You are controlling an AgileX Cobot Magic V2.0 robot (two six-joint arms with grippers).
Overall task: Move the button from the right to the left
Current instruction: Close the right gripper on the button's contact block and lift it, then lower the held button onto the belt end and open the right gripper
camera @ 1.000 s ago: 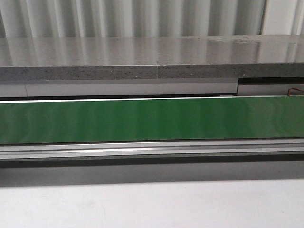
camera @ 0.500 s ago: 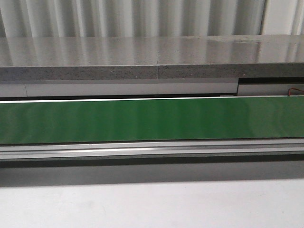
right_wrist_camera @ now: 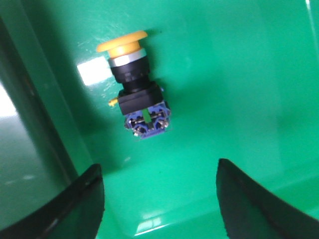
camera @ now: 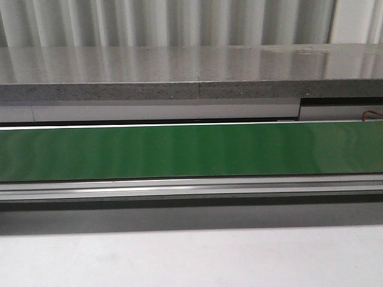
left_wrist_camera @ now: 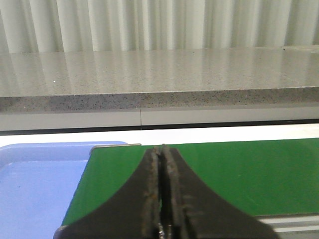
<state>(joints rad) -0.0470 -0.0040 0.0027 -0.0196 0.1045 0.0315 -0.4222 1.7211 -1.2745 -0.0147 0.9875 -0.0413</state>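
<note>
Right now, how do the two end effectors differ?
The left end effector is shut, fingers pressed together, holding nothing; the right end effector is partly open. The left faces along the green belt beside a blue tray; the right looks down at the button lying inside a green bin. Both have dark fingers.

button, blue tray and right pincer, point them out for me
button [right_wrist_camera: 134, 87], right wrist view, on its black collar below the yellow cap
blue tray [left_wrist_camera: 35, 184], left wrist view, on its bare floor
right pincer [right_wrist_camera: 160, 199], right wrist view, midway between its two open fingertips
</note>
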